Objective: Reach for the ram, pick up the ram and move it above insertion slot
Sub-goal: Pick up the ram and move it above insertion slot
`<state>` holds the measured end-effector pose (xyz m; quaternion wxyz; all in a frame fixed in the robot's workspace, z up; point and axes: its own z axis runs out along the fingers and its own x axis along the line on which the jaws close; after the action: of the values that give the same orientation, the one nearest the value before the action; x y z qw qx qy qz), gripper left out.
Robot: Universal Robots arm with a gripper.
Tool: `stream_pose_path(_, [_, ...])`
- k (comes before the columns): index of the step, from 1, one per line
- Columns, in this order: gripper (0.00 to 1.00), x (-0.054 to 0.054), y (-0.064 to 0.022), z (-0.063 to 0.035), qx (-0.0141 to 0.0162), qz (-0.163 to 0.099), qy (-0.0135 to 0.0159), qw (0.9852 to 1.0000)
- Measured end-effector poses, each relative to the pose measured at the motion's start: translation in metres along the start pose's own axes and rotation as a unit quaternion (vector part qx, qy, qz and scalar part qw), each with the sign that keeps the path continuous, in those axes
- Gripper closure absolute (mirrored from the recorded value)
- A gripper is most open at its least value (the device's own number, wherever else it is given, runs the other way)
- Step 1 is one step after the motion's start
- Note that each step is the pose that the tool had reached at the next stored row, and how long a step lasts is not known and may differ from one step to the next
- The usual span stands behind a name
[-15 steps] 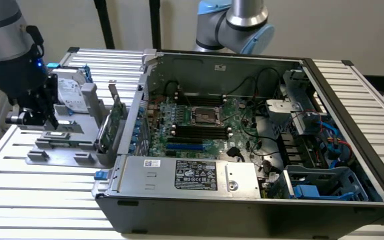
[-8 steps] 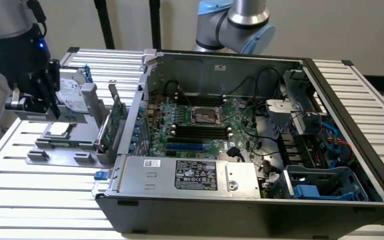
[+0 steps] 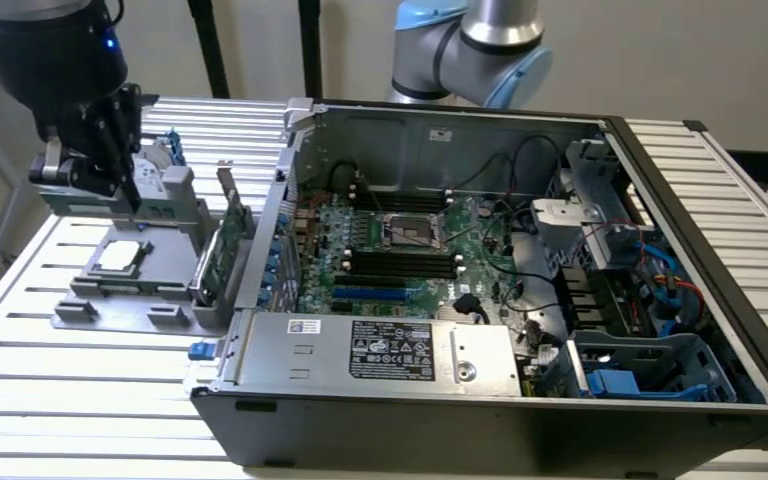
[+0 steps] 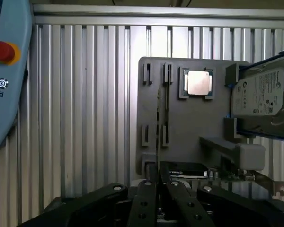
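We see the gripper in the wrist view, its jaws nearly pressed together and reaching down above the grey tray; whether they pinch anything we cannot tell. A thin edge-on strip standing in the tray's slots just under the jaws is, we judge, the ram, so the pick looks in hand but no lift shows. Beside it on the tray sit a CPU and a hard drive. The exterior view adds the open PC case beyond the tray on the worktop, its dark RAM slots well apart from the gripper.
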<state>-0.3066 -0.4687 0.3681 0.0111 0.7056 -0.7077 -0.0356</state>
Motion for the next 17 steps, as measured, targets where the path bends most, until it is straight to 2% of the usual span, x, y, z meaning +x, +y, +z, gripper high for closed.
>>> stream_pose_path(6, [0.86, -0.001, -0.0262, -0.0146, -0.0019, -0.001, -0.0010, 1.0000])
stream_pose_path(17, [0.86, -0.001, -0.0761, -0.0223, -0.0023, -0.002, -0.0054, 1.0000])
